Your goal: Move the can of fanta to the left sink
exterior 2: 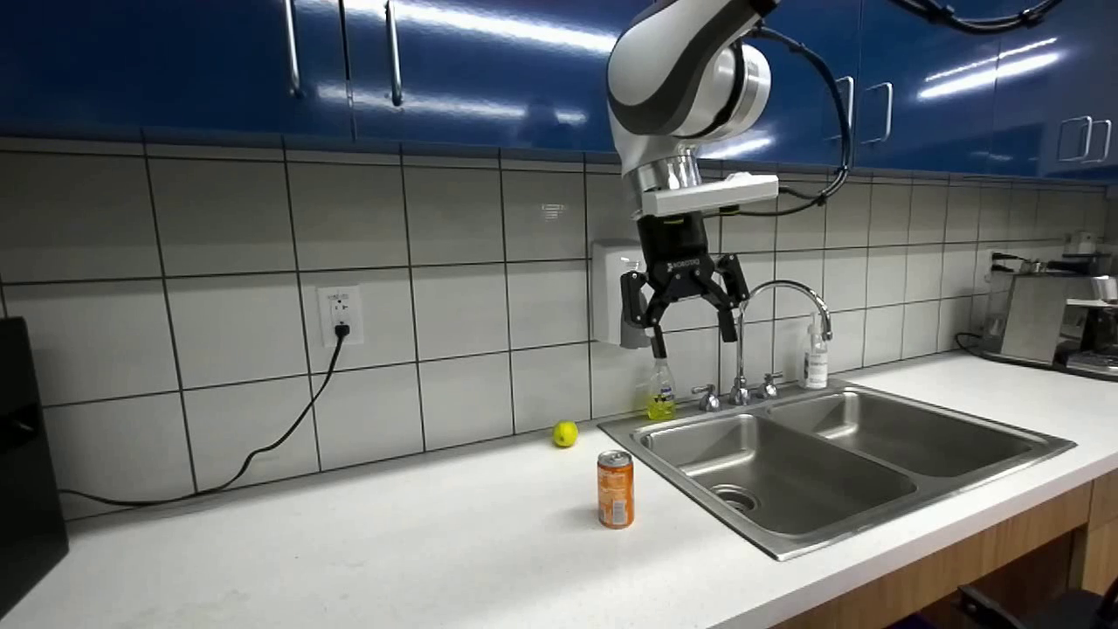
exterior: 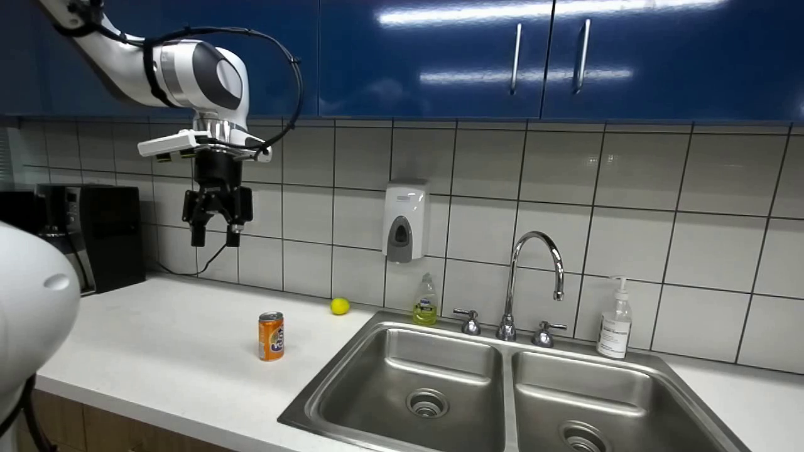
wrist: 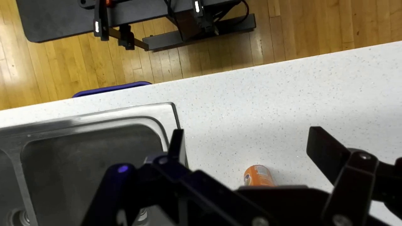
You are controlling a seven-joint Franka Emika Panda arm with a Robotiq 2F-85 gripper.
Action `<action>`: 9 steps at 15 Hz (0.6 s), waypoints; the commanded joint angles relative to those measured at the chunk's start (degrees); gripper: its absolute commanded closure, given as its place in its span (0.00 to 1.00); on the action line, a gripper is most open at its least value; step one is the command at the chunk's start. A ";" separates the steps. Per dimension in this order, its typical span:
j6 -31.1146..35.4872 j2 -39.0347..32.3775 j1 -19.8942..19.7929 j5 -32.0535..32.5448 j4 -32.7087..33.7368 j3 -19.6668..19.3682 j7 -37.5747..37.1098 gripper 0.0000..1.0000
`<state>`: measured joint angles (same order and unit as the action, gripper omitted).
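Note:
The can of fanta (exterior: pixel 271 337) stands upright on the white counter, left of the sink. It also stands in an exterior view (exterior 2: pixel 616 491). In the wrist view the can (wrist: pixel 258 175) shows partly, with its upper part hidden behind the gripper body. The left sink (exterior: pixel 370 397) is a steel basin with a round drain; it also shows in an exterior view (exterior 2: pixel 786 485) and in the wrist view (wrist: pixel 94 157). My gripper (exterior: pixel 215 242) hangs well above the counter, fingers pointing down, apart and empty. The gripper also shows in an exterior view (exterior 2: pixel 693 346) and in the wrist view (wrist: pixel 246 135).
A yellow-green fruit (exterior: pixel 340 306) lies near the wall behind the can. A dish soap bottle (exterior: pixel 425 301), faucet (exterior: pixel 510 282) and pump bottle (exterior: pixel 615 323) stand along the sink's back edge. The right basin (exterior: pixel 603 395) adjoins. A soap dispenser (exterior: pixel 405 220) hangs on the wall.

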<state>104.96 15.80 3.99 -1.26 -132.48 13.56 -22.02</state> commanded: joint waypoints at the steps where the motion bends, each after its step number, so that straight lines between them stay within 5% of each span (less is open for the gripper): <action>1: 5.06 2.06 1.96 -0.85 -3.05 -2.26 7.54 0.00; 9: 13.48 3.79 3.94 -2.35 -8.43 -5.42 21.33 0.00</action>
<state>116.49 17.80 7.01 -2.33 -138.61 9.58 -4.73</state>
